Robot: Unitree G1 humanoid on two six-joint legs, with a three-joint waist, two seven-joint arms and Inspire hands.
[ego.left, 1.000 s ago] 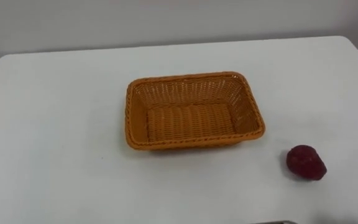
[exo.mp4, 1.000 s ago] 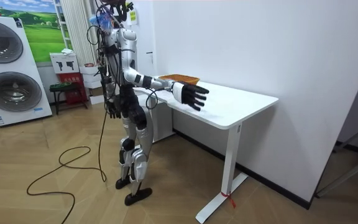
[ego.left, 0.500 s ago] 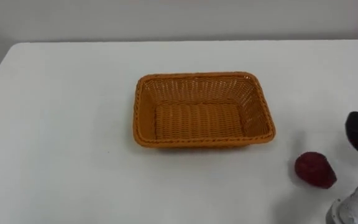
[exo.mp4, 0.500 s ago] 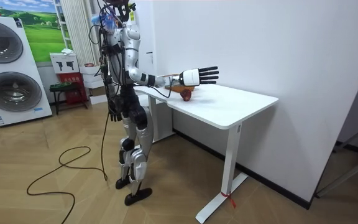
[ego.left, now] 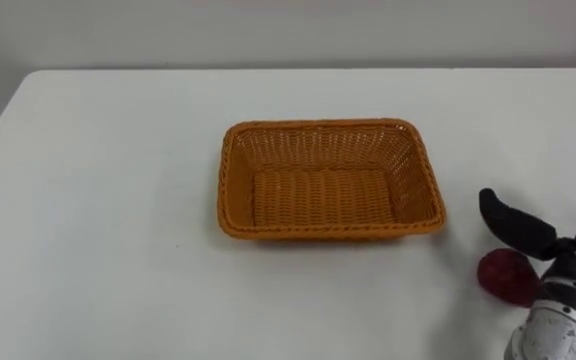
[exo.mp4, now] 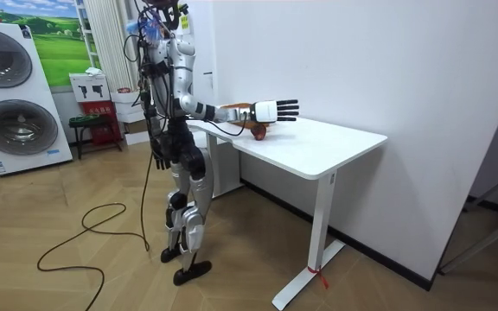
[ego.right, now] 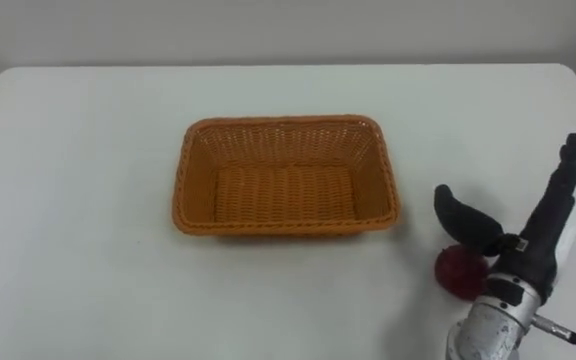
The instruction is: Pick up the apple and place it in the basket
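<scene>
A dark red apple (ego.left: 505,277) (ego.right: 459,271) lies on the white table (ego.left: 98,200), to the right of an empty orange wicker basket (ego.left: 230,170) (ego.right: 189,170). My right hand (ego.left: 553,240) (ego.right: 528,235) hovers just over the apple, open, with straight fingers and the thumb spread toward the basket. It partly hides the apple's right side. In the room view I stand at the table's end with the right hand (exo.mp4: 271,110) stretched out above the apple (exo.mp4: 258,131). My left hand (exo.mp4: 156,158) hangs by my side.
The table's far edge meets a white wall (ego.left: 288,30). The table's right edge lies close behind my right hand. A washing machine (exo.mp4: 11,91) and a small stool (exo.mp4: 89,130) stand behind me in the room view.
My right hand has come in from the right over the apple. The head camera has shifted slightly; apple and basket have stayed put.
</scene>
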